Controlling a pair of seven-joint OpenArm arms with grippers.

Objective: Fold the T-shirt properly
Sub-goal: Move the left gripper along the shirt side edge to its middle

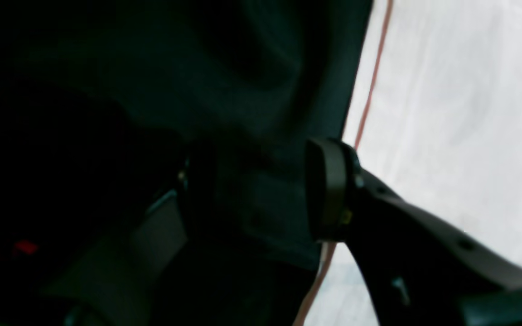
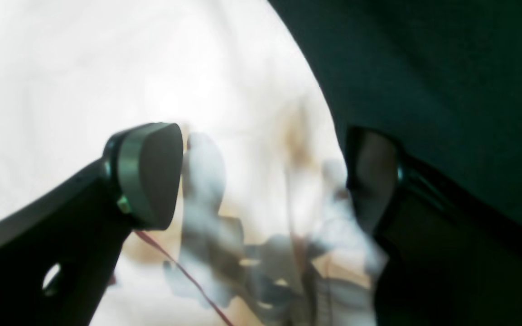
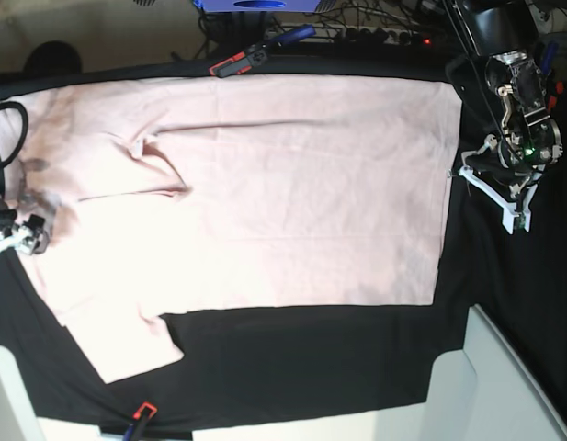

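The pale pink T-shirt [image 3: 283, 193] lies spread flat on the black table cloth [image 3: 311, 358], plain side up, with its hem to the right and a sleeve at the lower left. My left gripper [image 3: 476, 176] hovers at the hem's right edge. In the left wrist view it [image 1: 261, 194] is open over black cloth, one pad [image 1: 329, 190] right beside the stitched hem [image 1: 447, 113]. My right gripper [image 3: 26, 237] is at the shirt's far left edge. It [image 2: 261, 181] is open above the fabric [image 2: 61, 68], where a dark graphic shows through blurred.
A red-and-black clamp [image 3: 251, 57] holds the cloth at the back edge and another clamp [image 3: 141, 415] at the front. White panels stand at the front right [image 3: 504, 386] and front left [image 3: 7, 395]. Cables [image 3: 375, 28] lie behind the table.
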